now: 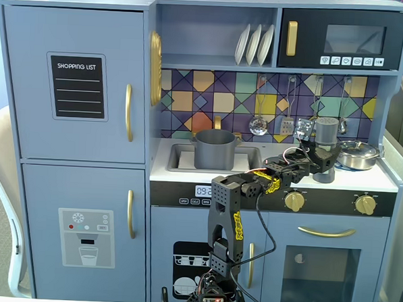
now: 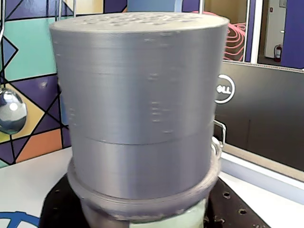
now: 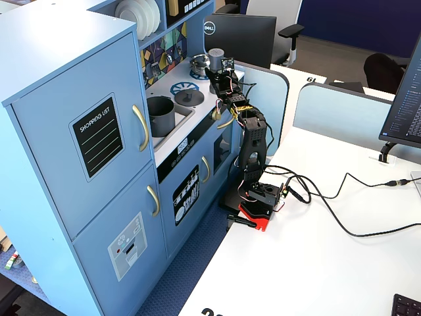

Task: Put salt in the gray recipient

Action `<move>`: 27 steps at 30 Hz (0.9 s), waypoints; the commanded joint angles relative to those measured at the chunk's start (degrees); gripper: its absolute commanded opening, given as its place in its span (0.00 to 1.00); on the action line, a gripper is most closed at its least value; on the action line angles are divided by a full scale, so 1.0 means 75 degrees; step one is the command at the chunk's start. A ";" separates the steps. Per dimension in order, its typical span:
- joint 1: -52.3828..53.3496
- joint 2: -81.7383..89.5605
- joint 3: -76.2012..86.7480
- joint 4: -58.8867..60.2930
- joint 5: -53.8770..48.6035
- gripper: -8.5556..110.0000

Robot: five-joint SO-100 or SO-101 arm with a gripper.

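Note:
The salt (image 1: pixel 326 132) is a tall gray shaker with a pale green label. It stands upright on the stove top at the right of the toy kitchen. My gripper (image 1: pixel 324 163) is shut on its lower body from the front. In the wrist view the salt (image 2: pixel 142 95) fills the picture, with my black jaws on both sides at the bottom around the salt. The gray recipient (image 1: pixel 215 149), a dark gray pot, sits in the sink to the left, apart from the salt. In the other fixed view the salt (image 3: pixel 215 58) stands behind the pot (image 3: pixel 161 115).
A shiny steel pan (image 1: pixel 357 154) sits just right of the salt. A flat gray lid (image 3: pixel 189 97) lies on the counter between sink and stove. A ladle (image 1: pixel 258 125) and other utensils hang on the back wall. The shelf and microwave (image 1: pixel 342 40) hang above.

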 commanded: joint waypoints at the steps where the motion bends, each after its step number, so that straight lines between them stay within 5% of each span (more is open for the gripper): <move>1: 0.0105 0.0141 -0.0012 -0.0199 0.0398 0.51; 11: 0.0398 0.1172 0.0445 0.0234 0.0105 0.56; 19: 0.0727 0.4957 0.2648 0.3762 -0.0094 0.52; 27: -0.1078 0.8602 0.3656 0.8438 -0.0691 0.11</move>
